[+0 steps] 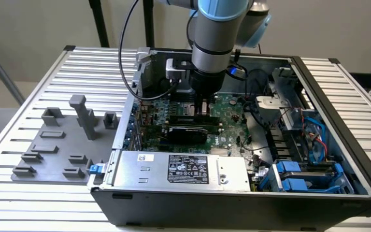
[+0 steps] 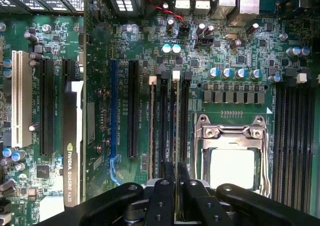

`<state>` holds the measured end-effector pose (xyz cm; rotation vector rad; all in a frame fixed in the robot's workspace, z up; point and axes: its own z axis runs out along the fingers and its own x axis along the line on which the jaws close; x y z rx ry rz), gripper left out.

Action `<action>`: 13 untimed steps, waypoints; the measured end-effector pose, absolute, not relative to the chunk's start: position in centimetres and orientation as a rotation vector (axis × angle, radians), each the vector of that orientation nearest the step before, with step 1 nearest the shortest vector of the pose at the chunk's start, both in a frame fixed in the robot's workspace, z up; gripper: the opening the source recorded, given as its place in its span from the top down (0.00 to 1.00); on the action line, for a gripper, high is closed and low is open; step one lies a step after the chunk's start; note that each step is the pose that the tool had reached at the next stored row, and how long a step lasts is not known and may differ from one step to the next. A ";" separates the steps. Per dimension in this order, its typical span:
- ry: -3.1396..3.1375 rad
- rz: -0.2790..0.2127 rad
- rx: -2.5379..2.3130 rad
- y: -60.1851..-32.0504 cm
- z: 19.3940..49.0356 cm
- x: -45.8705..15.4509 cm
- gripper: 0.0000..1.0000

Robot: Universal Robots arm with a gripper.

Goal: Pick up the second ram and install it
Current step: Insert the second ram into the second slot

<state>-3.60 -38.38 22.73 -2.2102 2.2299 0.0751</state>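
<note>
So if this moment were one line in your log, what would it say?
step: install second ram | gripper: down over motherboard slots, jaws close about ram | ram: upright in slot, edge-on | seating: cannot tell

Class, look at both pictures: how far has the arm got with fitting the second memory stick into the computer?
Done: the stick has left the grey holder blocks and reached the case. In hand: the gripper is shut on the second memory stick, held edge-on over a motherboard slot. Left: whether it is fully seated cannot be seen, and the gripper has not let go.

open pc case, motherboard (green), holder blocks
</note>
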 end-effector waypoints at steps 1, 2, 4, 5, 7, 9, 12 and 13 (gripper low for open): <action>2.230 0.075 -2.210 -38.4 22.7 -3.6 0.86; 2.230 0.075 -2.210 -38.4 22.7 -3.6 0.86; 2.230 0.075 -2.210 -38.4 22.7 -3.6 0.86; 2.230 0.075 -2.210 -38.4 22.6 -3.6 0.86; 2.230 0.075 -2.210 -38.3 22.6 -3.6 0.86; 2.230 0.075 -2.210 -38.3 22.6 -3.6 0.86; 2.231 0.075 -2.209 -38.3 22.5 -3.7 0.86; 2.231 0.075 -2.209 -38.2 22.5 -3.7 0.86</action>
